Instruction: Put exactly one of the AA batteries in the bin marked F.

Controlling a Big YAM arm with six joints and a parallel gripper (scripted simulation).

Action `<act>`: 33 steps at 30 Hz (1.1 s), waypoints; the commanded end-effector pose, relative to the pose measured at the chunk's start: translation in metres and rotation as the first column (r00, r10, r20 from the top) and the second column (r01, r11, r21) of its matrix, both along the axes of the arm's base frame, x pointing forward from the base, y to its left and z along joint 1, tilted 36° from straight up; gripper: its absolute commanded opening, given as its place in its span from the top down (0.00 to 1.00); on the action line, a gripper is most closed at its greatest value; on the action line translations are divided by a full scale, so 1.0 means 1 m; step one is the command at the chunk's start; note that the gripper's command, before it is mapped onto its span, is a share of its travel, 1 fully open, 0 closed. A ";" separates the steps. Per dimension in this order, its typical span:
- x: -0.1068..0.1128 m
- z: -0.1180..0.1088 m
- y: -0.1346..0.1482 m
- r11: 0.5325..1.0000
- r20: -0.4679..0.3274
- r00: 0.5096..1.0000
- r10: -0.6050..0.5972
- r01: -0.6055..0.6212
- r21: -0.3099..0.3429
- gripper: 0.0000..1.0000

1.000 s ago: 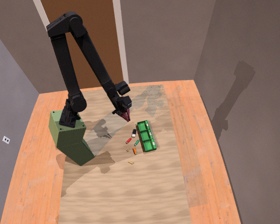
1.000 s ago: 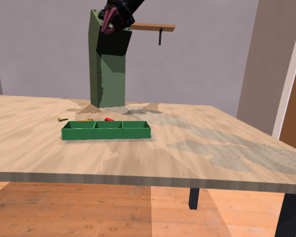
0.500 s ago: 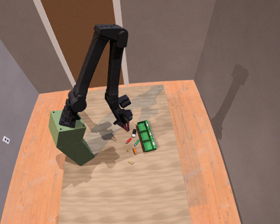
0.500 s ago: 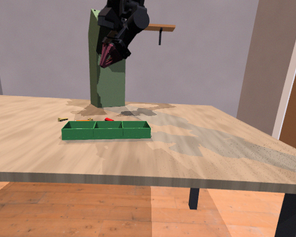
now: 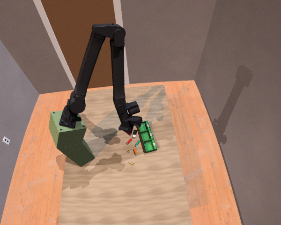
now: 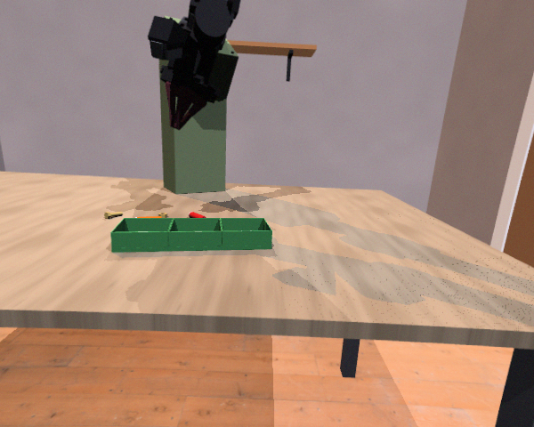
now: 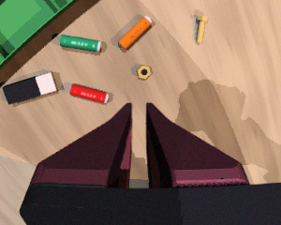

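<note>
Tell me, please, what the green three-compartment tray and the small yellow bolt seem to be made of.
The green three-compartment tray looks like moulded plastic: uniform colour, thin flat walls, a faint sheen. The small yellow bolt looks like brass or yellow-plated metal, judging by its golden colour, though it is too small to be sure.

Wrist view: green bin tray [image 7: 28,0] cropped at the upper-left edge; compartment labels out of view.
</note>
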State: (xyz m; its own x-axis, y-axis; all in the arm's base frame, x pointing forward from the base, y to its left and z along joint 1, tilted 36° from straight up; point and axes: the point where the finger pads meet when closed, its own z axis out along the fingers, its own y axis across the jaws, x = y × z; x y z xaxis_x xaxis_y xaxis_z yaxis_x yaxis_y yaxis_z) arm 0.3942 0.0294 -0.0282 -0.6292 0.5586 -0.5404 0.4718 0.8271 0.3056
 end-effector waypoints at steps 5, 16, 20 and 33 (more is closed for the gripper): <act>0.004 0.011 -0.013 0.967 -0.056 0.966 0.251 -0.253 -0.033 0.92; -0.001 0.018 -0.025 0.849 -0.050 0.848 0.528 -0.527 0.032 0.92; -0.003 0.017 -0.014 0.835 -0.053 0.833 0.551 -0.549 0.034 0.92; 0.026 0.012 -0.012 0.764 -0.048 0.767 0.640 -0.641 -0.073 0.92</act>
State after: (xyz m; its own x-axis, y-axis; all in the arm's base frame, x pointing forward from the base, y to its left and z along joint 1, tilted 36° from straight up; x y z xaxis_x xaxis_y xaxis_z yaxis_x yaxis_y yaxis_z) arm 0.3977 0.0115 -0.0115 -0.8556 0.1030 -0.5073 -0.0547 0.9565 0.2864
